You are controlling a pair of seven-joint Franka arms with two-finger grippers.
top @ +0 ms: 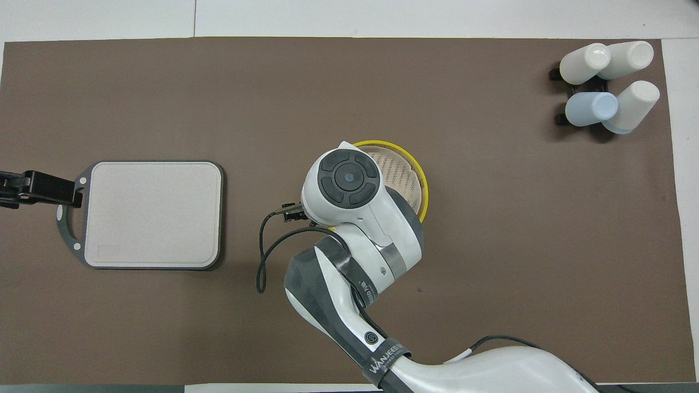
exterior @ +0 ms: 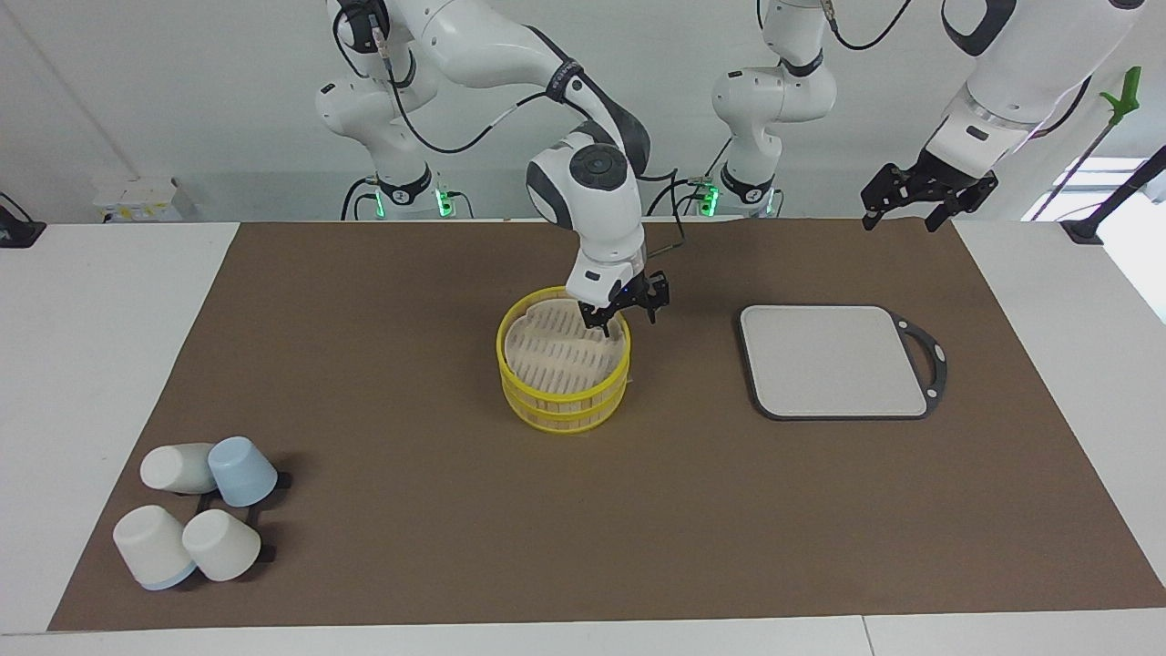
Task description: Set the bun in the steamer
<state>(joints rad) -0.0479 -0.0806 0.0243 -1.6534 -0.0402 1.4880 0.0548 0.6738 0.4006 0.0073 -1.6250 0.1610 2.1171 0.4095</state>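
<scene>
The yellow-rimmed steamer (exterior: 506, 364) stands mid-table on the brown mat, its top tier uncovered and its pale slatted floor showing. My right gripper (exterior: 629, 323) hangs over the steamer's rim on the side nearer the board, with its fingers apart, one inside the rim and one outside. No bun shows in either view; the part of the steamer floor under the gripper is hidden. In the overhead view the right arm's wrist covers the gripper and half of the steamer (top: 424, 188). My left gripper (exterior: 911, 219) waits open in the air, over the mat's edge near the left arm's base.
A grey square board (exterior: 829, 360) with a dark handle lies beside the steamer, toward the left arm's end; it also shows in the overhead view (top: 153, 213). Several white and blue cups (exterior: 196, 510) lie at the mat's corner farthest from the robots, at the right arm's end.
</scene>
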